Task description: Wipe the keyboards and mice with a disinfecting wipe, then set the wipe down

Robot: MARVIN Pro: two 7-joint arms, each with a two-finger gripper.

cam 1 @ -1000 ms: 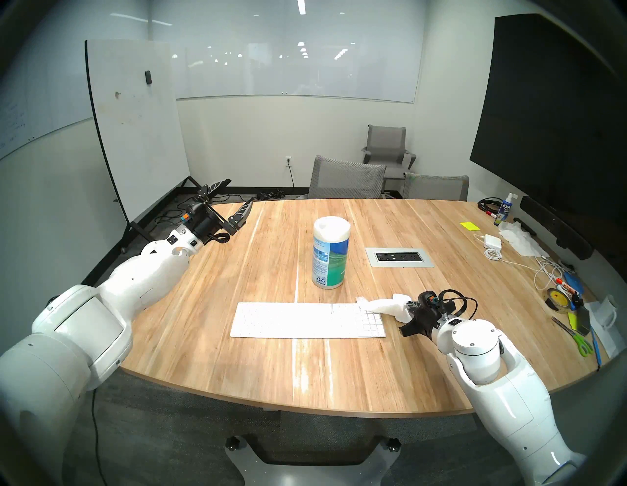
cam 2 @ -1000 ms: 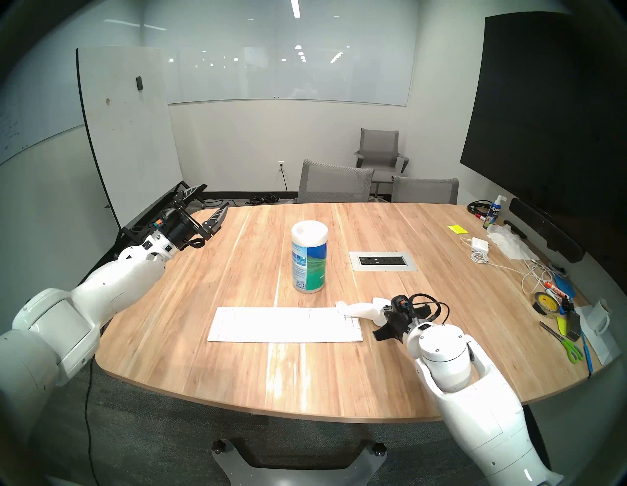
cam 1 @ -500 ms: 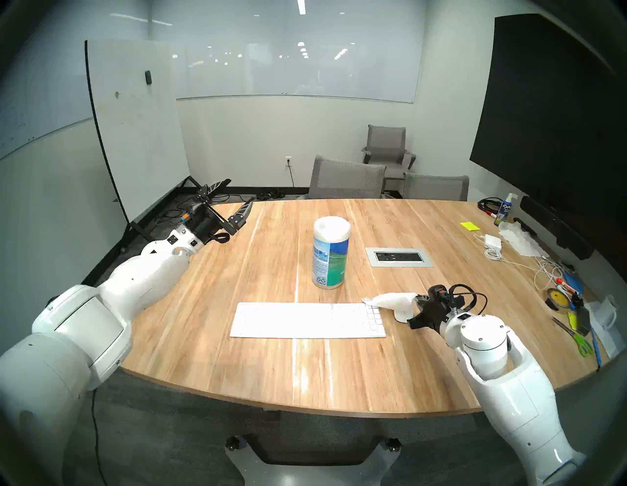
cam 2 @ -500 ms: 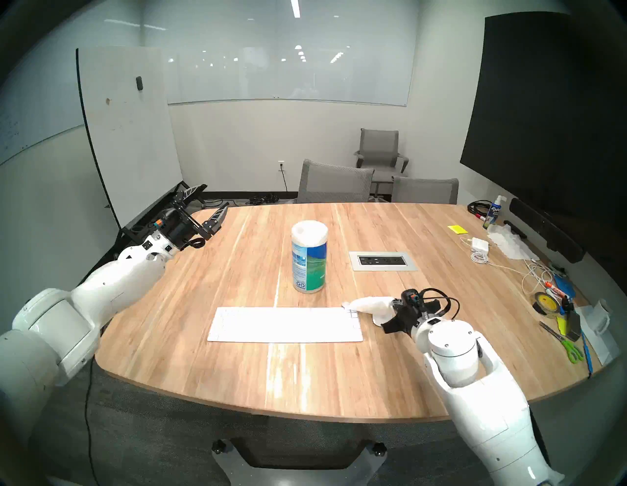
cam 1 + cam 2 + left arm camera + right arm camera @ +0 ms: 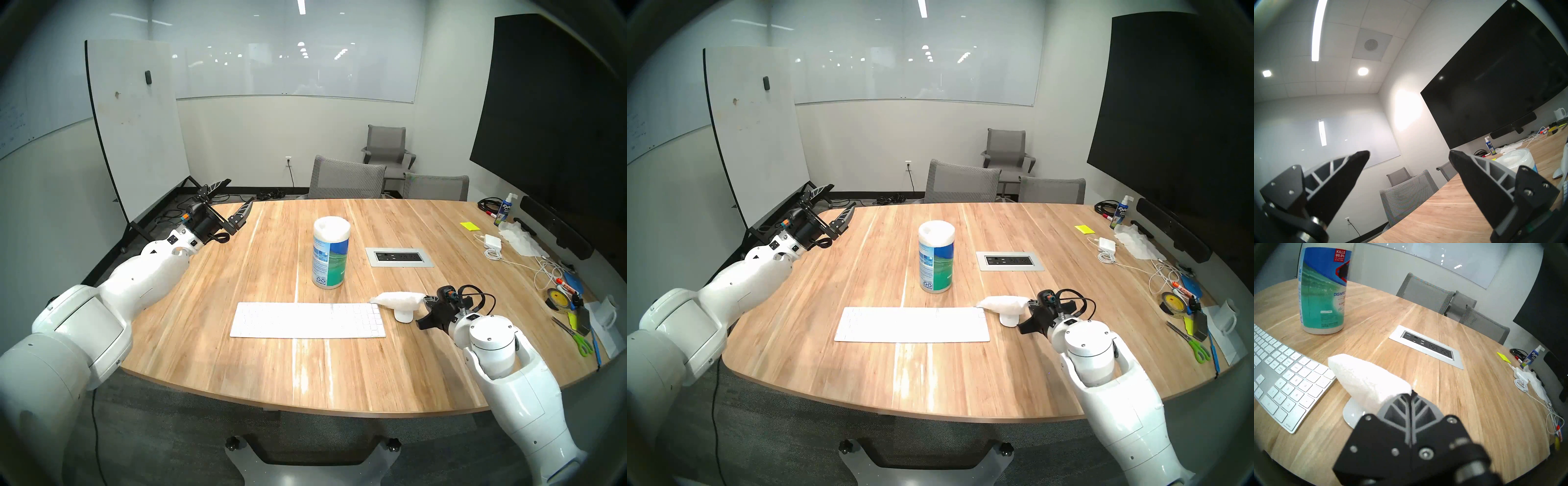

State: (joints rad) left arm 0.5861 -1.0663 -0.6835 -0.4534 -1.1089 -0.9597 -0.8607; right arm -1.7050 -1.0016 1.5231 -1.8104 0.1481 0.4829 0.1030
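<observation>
Both arms [image 5: 142, 281] wear glossy white, rounded shells with small black screws and dark switch marks near the wrists. Each gripper [image 5: 1409, 155] is black, its fingers [image 5: 1403, 405] grey-ribbed inside, with looped black cables and orange-blue connectors behind.

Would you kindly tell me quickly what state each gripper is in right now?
Left gripper: open, empty, raised beyond the table's far left edge.
Right gripper: shut on the limp white moist wipe.

Walls: pale grey, glass whiteboard [image 5: 295, 68] on the far one
Right wall: dark screen [image 5: 549, 112]
Left: leaning whiteboard [image 5: 135, 125]
Seating: 3 grey chairs [image 5: 346, 178]
Table: wood [image 5: 271, 366]
Ceiling: strip light [image 5: 1316, 30]
</observation>
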